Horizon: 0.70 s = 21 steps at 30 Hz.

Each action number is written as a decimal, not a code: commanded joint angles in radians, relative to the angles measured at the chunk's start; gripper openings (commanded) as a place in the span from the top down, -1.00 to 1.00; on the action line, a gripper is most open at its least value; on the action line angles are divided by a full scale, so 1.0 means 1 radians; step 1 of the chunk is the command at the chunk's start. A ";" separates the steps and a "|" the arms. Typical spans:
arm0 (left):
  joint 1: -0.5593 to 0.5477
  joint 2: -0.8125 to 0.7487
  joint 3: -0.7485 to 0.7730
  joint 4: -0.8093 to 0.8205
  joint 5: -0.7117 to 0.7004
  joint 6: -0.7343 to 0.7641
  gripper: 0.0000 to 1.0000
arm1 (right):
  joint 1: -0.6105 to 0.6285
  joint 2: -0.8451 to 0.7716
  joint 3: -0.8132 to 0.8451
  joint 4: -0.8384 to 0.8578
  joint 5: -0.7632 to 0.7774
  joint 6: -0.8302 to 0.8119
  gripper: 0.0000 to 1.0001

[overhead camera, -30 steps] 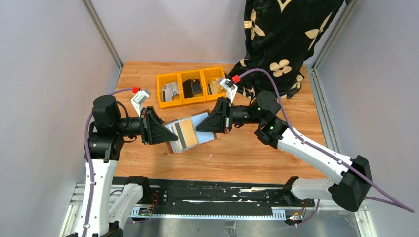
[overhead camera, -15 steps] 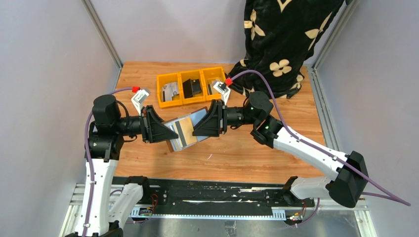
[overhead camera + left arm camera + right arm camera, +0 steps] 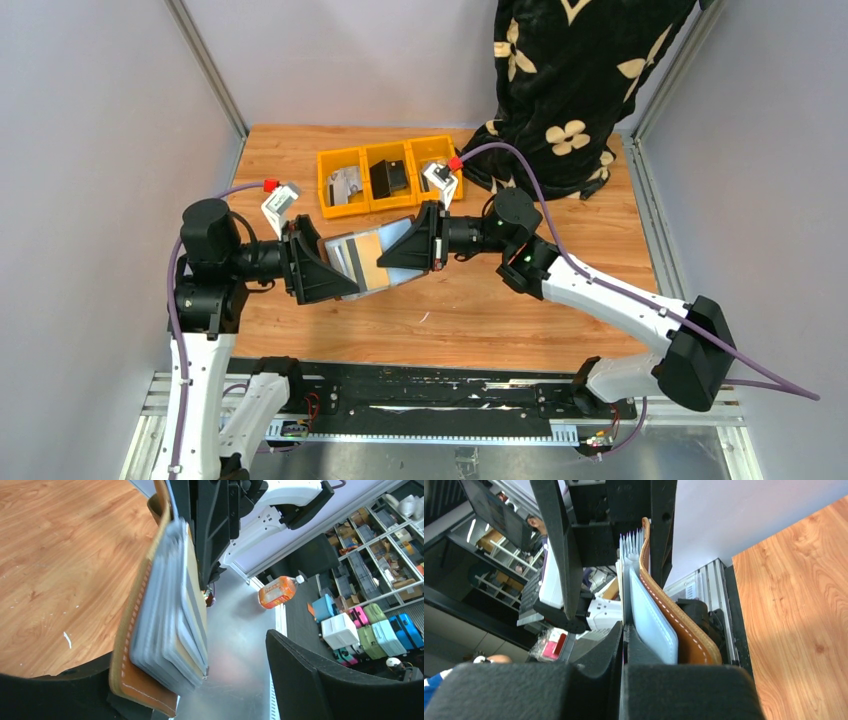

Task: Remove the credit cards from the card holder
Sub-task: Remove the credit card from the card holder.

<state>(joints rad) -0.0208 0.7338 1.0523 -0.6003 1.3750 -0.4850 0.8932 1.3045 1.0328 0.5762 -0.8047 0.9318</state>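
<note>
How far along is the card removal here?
Done: a printed card and a black item lie in the yellow tray. In hand: the right gripper pinches a sheet in the card holder, flanked by the open left gripper. Left: a tan card and a pale blue card sit inside.

Pale grey walls (image 3: 90, 150) close in a wooden table (image 3: 560, 300), with metal posts (image 3: 205, 65) at the back corners. A black flowered cloth (image 3: 580, 70) hangs behind. Beyond lie a grey floor (image 3: 235, 645), an orange bottle (image 3: 278, 591), coloured suitcases (image 3: 367, 635) and stocked shelves (image 3: 385, 540)
</note>
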 commanded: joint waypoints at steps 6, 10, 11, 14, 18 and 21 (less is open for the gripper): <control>0.000 -0.015 -0.004 0.005 0.054 -0.017 -0.14 | 0.010 0.009 -0.036 0.226 0.088 0.106 1.00; 0.001 0.004 0.012 0.004 0.080 -0.006 0.24 | 0.009 -0.003 -0.049 0.211 0.076 0.100 1.00; 0.000 0.007 0.015 0.004 0.085 -0.001 0.31 | 0.009 -0.010 -0.054 0.204 0.077 0.095 1.00; 0.001 0.014 0.023 0.005 0.094 0.005 0.40 | 0.006 -0.035 -0.067 0.179 0.073 0.078 1.00; 0.001 0.016 0.028 0.004 0.110 0.007 0.46 | -0.008 -0.069 -0.095 0.160 0.065 0.070 1.00; 0.001 0.015 0.029 0.004 0.114 0.007 0.46 | -0.017 -0.092 -0.117 0.164 0.070 0.070 1.00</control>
<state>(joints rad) -0.0216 0.7574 1.0481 -0.6014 1.4368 -0.4808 0.8936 1.2644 0.9478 0.7315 -0.7399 1.0203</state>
